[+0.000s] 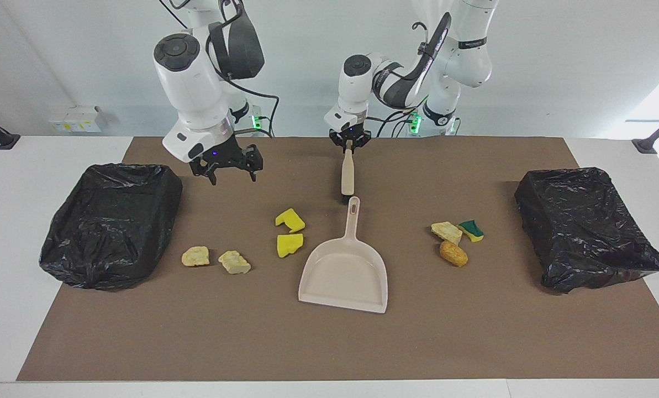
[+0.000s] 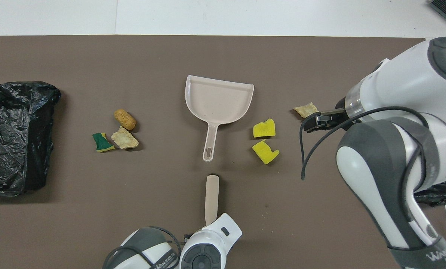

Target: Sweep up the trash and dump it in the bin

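Note:
My left gripper [image 1: 349, 145] is shut on the top end of the beige brush [image 1: 348, 176], whose dark tip points at the handle of the beige dustpan [image 1: 344, 272]. The brush [image 2: 212, 196] lies nearer to the robots than the dustpan [image 2: 218, 98]. The trash lies in three groups. Two yellow sponge pieces [image 1: 289, 232] and two tan chunks [image 1: 216, 259] lie toward the right arm's end. A tan chunk [image 1: 446, 231], a green-and-yellow sponge [image 1: 472, 230] and an orange-brown lump [image 1: 453, 254] lie toward the left arm's end. My right gripper [image 1: 232, 176] hangs open and holds nothing.
A bin lined with a black bag [image 1: 111, 221] stands at the right arm's end of the brown mat, and another such bin [image 1: 589, 226] at the left arm's end. In the overhead view the right arm [image 2: 391, 123] covers one tan chunk and part of the other [image 2: 305, 110].

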`<move>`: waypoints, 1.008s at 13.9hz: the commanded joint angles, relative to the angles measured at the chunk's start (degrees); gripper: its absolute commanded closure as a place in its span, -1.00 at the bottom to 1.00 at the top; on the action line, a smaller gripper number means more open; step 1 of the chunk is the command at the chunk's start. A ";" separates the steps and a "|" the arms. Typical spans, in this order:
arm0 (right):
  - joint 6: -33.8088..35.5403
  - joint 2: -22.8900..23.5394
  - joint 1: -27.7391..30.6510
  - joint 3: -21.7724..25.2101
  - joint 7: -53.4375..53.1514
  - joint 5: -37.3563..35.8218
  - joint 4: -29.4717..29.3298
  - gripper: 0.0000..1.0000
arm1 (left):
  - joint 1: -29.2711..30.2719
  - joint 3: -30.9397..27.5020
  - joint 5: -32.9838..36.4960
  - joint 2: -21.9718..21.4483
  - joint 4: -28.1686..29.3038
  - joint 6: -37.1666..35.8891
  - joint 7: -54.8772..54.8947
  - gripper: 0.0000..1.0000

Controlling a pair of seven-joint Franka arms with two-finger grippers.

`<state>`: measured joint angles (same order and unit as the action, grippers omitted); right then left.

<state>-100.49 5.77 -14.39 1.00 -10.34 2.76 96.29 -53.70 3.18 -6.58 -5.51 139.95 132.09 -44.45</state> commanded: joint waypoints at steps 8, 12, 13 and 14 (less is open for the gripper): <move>-12.09 7.49 -6.96 -0.12 -13.73 1.98 0.21 -1.00 | 1.83 -1.69 -0.80 -3.89 -1.52 -12.10 0.94 1.00; -13.85 8.12 -7.58 -0.12 -14.36 3.74 0.30 -1.00 | 9.21 -1.69 -0.80 -8.72 -1.70 -18.43 5.76 1.00; -14.38 8.12 -8.45 -0.12 -15.06 3.66 0.30 -1.00 | 11.40 -1.69 -0.80 -9.77 -1.96 -20.71 7.25 1.00; -14.82 8.20 -9.85 -0.12 -16.11 3.66 0.30 -1.00 | 14.47 -1.69 -0.80 -11.61 -2.22 -22.74 9.27 1.00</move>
<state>-113.75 13.92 -22.24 0.81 -23.66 5.53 96.43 -43.78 1.09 -6.61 -13.07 137.76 113.58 -38.72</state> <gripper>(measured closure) 0.000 0.744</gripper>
